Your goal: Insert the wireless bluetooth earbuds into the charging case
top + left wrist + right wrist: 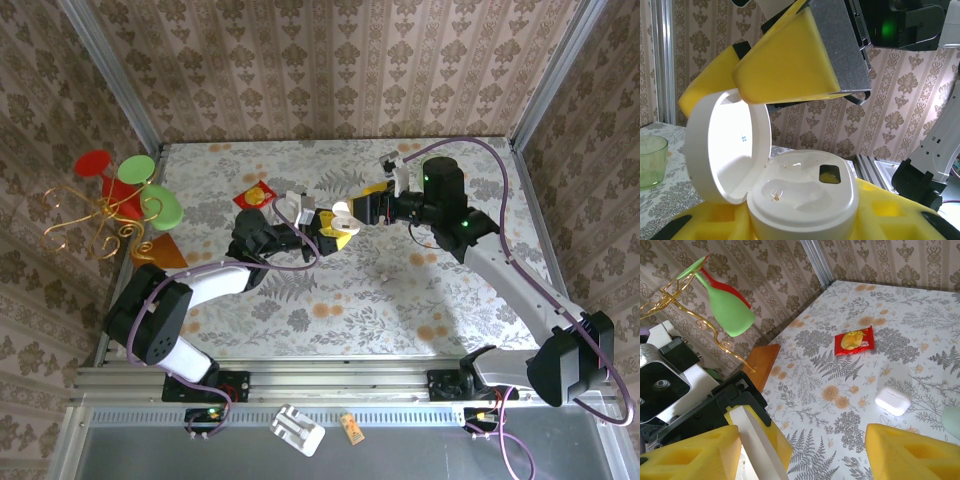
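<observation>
My left gripper (pixel 330 228) is shut on the charging case (pixel 805 195), a white rounded box clamped between its yellow fingers (pixel 890 210). The hinged lid (pixel 725 150) stands open to the left, and both moulded wells inside are empty. My right gripper (pixel 365 210) hovers just above the case with its jaws wide apart and nothing between them. One of its yellow fingers (pixel 790 65) hangs right over the lid's top edge. In the right wrist view the lid's edge (pixel 760 445) lies beside the right gripper's (pixel 805 440) left finger. The earbuds are out of view.
A red snack packet (pixel 855 340) and a small shut white box (pixel 892 400) lie on the floral tabletop (pixel 400 300). A gold stand with green and red cups (pixel 125 190) and an orange wedge (pixel 160 250) sit at the left. Papered walls enclose the table.
</observation>
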